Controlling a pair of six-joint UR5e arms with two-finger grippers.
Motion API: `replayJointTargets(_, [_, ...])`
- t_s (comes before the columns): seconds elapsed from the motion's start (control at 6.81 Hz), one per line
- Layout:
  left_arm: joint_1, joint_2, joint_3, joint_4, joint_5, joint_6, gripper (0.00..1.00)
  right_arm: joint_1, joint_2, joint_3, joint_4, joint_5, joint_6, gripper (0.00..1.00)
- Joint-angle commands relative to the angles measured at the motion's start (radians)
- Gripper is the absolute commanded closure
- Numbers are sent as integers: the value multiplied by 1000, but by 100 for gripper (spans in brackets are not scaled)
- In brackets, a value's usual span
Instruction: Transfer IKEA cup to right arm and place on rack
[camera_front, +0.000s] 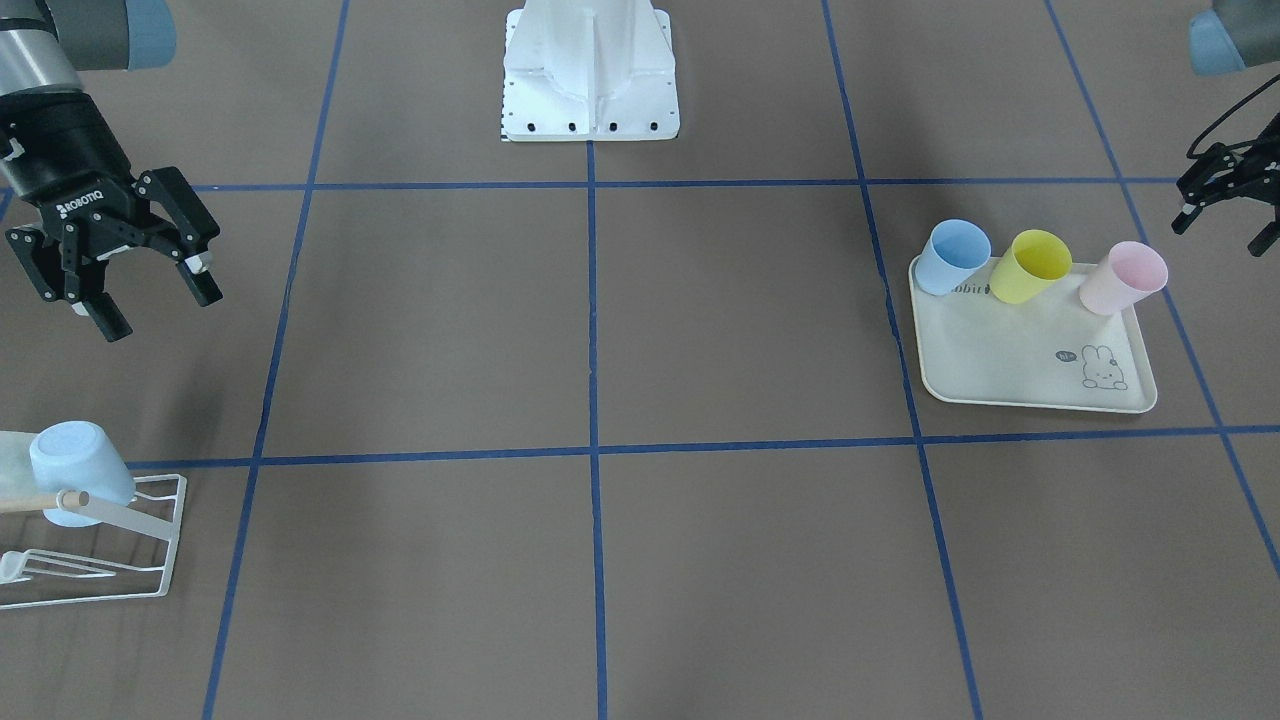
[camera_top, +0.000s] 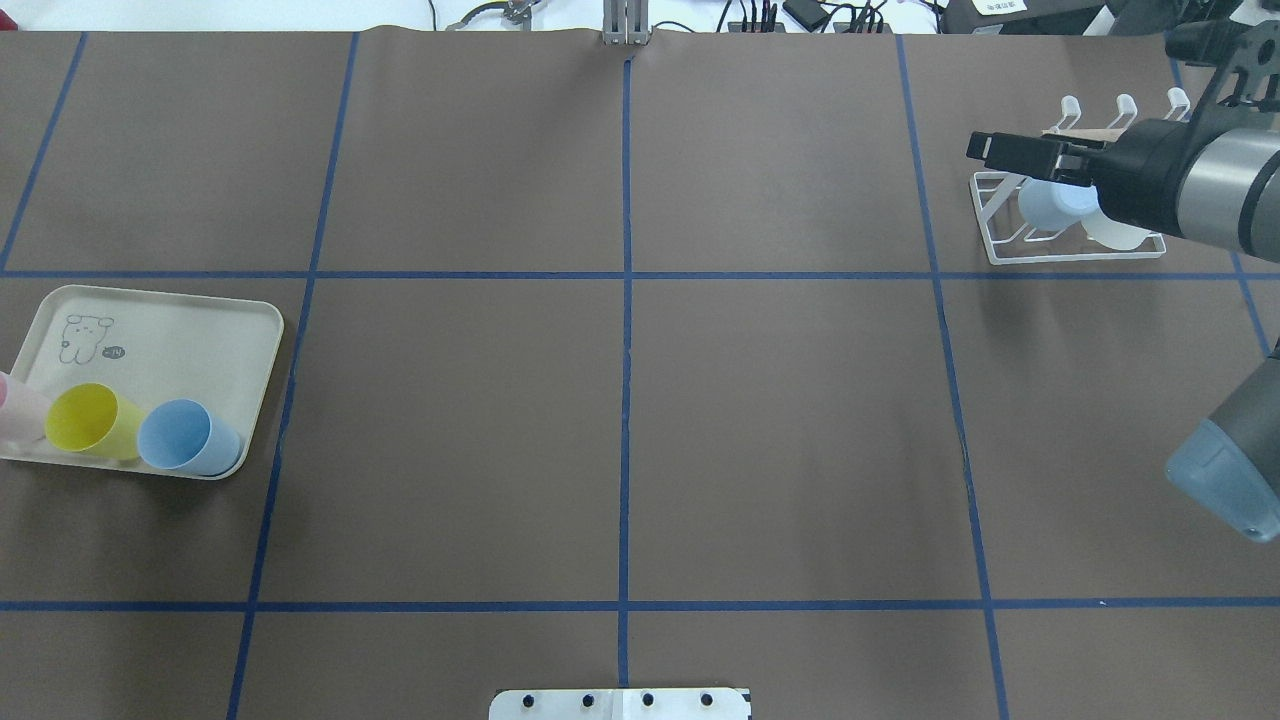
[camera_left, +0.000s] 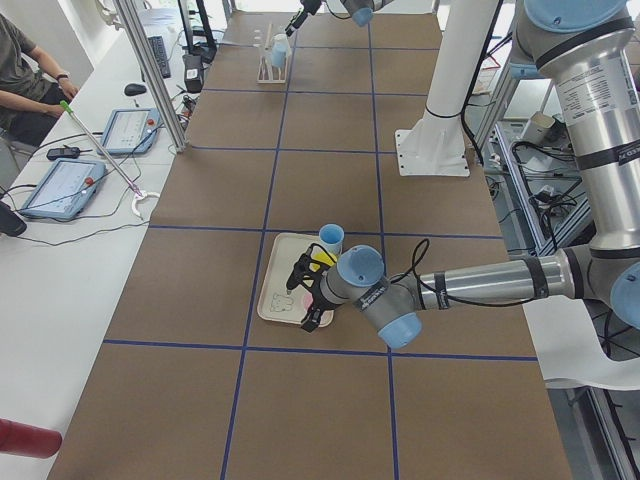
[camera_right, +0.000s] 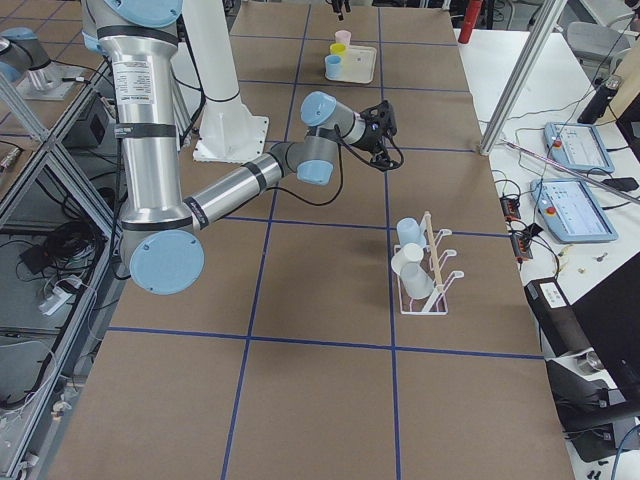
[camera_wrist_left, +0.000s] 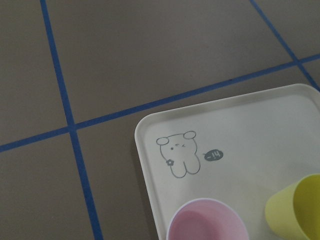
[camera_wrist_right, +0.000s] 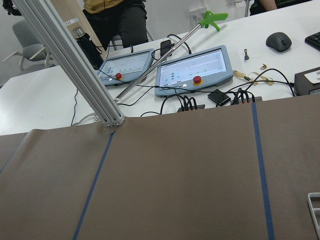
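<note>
The white wire rack (camera_front: 130, 545) (camera_top: 1070, 250) stands at the table's corner on my right side. A pale blue IKEA cup (camera_front: 78, 470) (camera_top: 1048, 205) hangs upside down on it, with a whitish cup (camera_top: 1118, 232) beside it. My right gripper (camera_front: 160, 308) (camera_top: 1000, 152) hovers open and empty just above and robot-side of the rack. Across the table, blue (camera_front: 952, 257), yellow (camera_front: 1030, 266) and pink (camera_front: 1123, 278) cups stand on the cream rabbit-print tray (camera_front: 1010, 360). My left gripper (camera_front: 1222, 230) hangs above the tray's pink-cup end, fingers apart, holding nothing. The left wrist view looks down on the pink cup (camera_wrist_left: 207, 222).
The robot's white base (camera_front: 590, 90) stands at the middle of the near table edge. Blue tape lines grid the brown table. Beyond the rack side are an aluminium post (camera_wrist_right: 75, 65), tablets (camera_wrist_right: 195, 72), cables and a seated person (camera_left: 25, 75).
</note>
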Motion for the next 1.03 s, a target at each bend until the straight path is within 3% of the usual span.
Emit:
replayJointTargets(0.0, [3, -16, 0, 78, 5, 50, 0, -1, 20, 0, -1, 7, 28, 0])
replayJointTargets(0.88, [87, -49, 16, 80, 41, 36, 0, 1, 29, -7, 1, 17, 30, 0])
